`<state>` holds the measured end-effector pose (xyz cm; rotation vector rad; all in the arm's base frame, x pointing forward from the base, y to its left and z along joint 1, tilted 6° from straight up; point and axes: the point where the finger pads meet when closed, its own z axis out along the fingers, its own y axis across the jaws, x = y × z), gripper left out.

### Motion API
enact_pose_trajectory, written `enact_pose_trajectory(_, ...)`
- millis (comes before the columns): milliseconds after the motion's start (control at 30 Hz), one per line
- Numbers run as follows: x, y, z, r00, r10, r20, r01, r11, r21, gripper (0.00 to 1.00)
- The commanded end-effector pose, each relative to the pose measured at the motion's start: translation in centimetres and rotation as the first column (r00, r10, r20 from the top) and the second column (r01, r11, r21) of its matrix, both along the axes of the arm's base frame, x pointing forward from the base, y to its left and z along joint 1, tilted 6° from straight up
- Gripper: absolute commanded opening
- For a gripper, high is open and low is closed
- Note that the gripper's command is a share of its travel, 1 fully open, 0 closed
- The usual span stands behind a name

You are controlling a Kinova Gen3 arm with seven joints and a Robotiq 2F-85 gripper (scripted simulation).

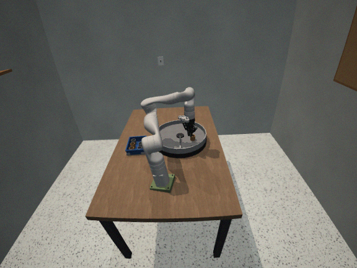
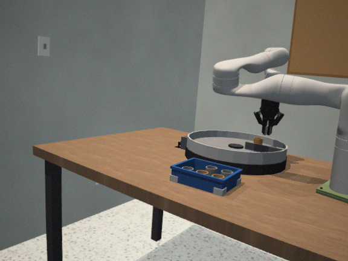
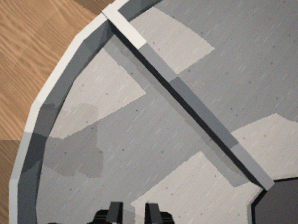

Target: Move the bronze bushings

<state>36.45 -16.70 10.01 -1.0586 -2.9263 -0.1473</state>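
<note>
My gripper (image 1: 189, 135) (image 2: 267, 133) (image 3: 134, 214) is open by a narrow gap, with nothing between its fingertips. It hangs above the turntable's disc (image 1: 168, 131) (image 2: 211, 141) (image 3: 120, 165). One bronze bushing (image 1: 193, 138) (image 2: 258, 141) stands upright on the disc, below the fingertips and apart from them; it does not show in the wrist view. The blue crate (image 1: 136, 152) (image 2: 196, 180) holds two bronze bushings, one (image 2: 202, 171) near its middle and one (image 2: 217, 174) nearer a corner. Three steel bushings are also in it: one (image 2: 211, 170) and two others, partly hidden by the walls.
The turntable has a raised rim (image 1: 183, 151) (image 2: 235, 155) (image 3: 55, 75) and a dark hub (image 1: 180, 135) (image 2: 235, 146) (image 3: 280, 206). A thin upright divider (image 1: 181, 142) (image 2: 263, 147) (image 3: 200, 107) runs from hub to rim, near the bushing. The arm passes between crate and turntable in the top view.
</note>
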Motion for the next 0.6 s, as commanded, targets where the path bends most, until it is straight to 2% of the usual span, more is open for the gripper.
enact_pose_trajectory(0,-0.02,0.04,0.17,1.000,0.010,-0.001,-0.010,1.000,0.005,0.14)
enact_pose_trajectory(567,-0.02,0.01,0.41,1.000,0.010,-0.001,-0.010,1.000,0.005,0.14)
